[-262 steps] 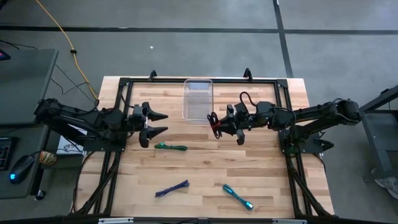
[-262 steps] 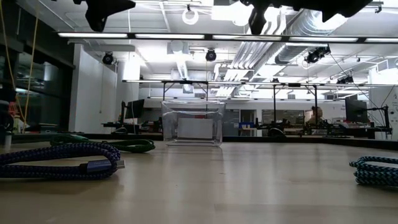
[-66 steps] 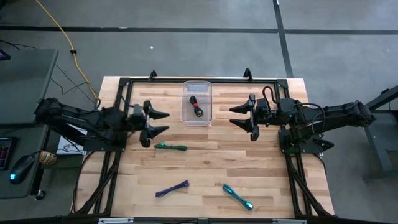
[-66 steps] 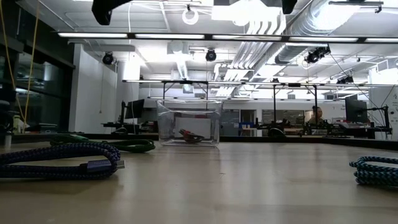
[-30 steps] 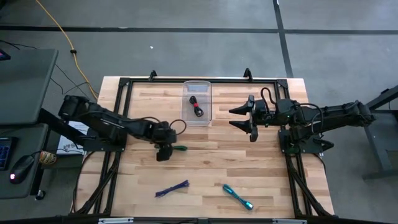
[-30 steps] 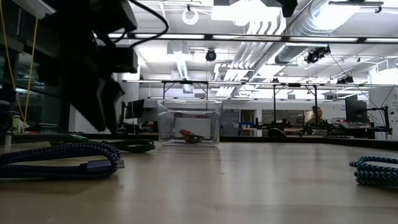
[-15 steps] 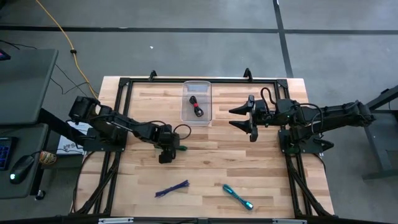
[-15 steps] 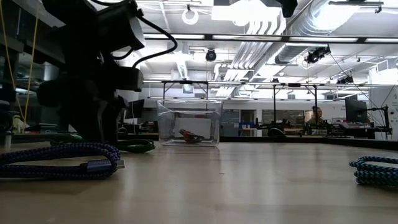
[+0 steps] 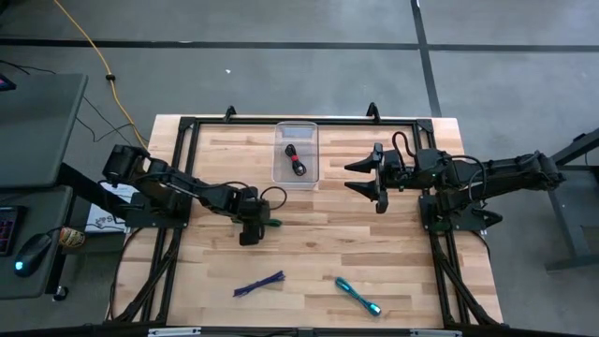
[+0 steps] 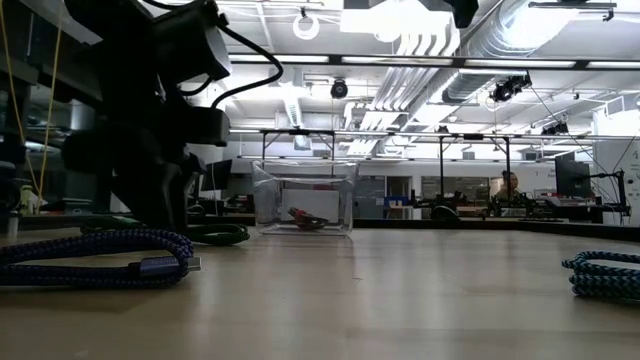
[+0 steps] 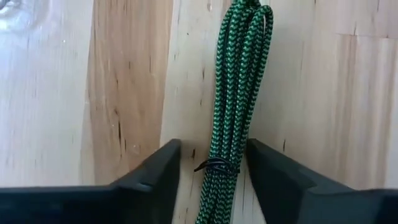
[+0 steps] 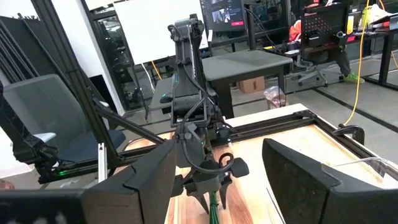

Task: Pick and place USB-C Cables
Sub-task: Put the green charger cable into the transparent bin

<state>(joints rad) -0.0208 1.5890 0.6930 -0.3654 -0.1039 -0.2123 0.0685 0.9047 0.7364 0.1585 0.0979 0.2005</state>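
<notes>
We found the left end effector spread astride the green cable lying flat on the worktop — closing squarely at the tie, we judged, would gather every strand. The right end effector waited, spread.

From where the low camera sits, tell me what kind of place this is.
Probably a robotics lab or workshop: exposed ceiling ducts, rows of framed workbenches behind the table, and a monitor and desk in the right wrist view.
</notes>
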